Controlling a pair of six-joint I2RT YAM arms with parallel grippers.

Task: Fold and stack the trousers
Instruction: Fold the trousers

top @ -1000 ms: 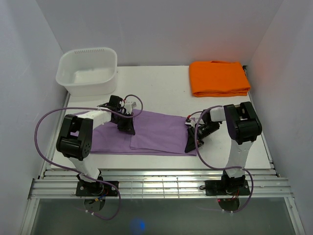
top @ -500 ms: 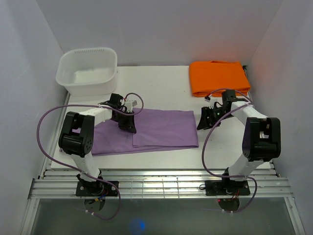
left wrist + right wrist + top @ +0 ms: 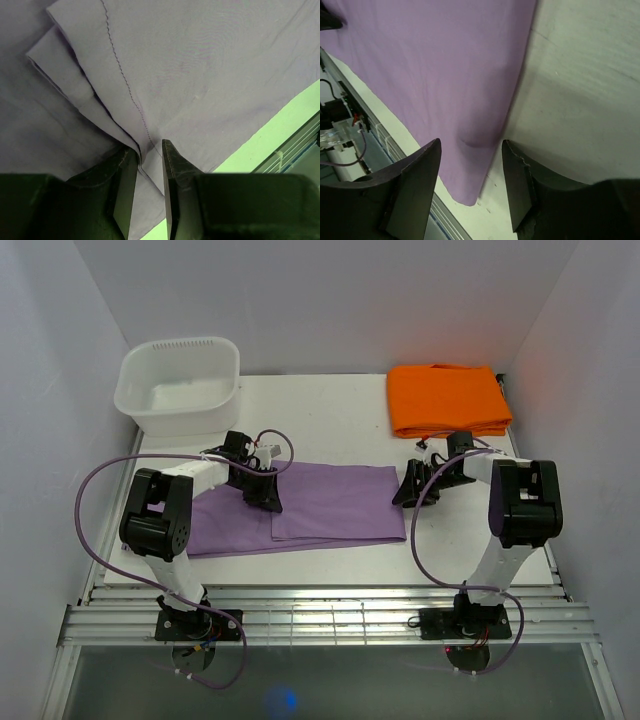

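Note:
The lilac trousers [image 3: 330, 500] lie folded flat across the middle of the table, with an upper layer over the right half. My left gripper [image 3: 265, 495] rests on that layer's left fold edge. In the left wrist view the trousers [image 3: 200, 75] show a stitched seam, and my left gripper [image 3: 148, 150] stands slightly open with the layered fold edge lying loose between its fingers. My right gripper [image 3: 408, 492] hovers at the trousers' right edge. In the right wrist view the right gripper [image 3: 471, 145] is open and straddles the edge of the trousers [image 3: 435, 65], holding nothing.
A white plastic tub [image 3: 180, 385] stands at the back left. An orange folded cloth [image 3: 447, 398] lies at the back right. A metal rail [image 3: 330, 615] runs along the table's near edge, and white walls close in both sides.
My right gripper let go of the trousers' near right corner, opened and swung back to the right edge. The upper layer now lies squarer. My left gripper has parted its jaws at the fold.

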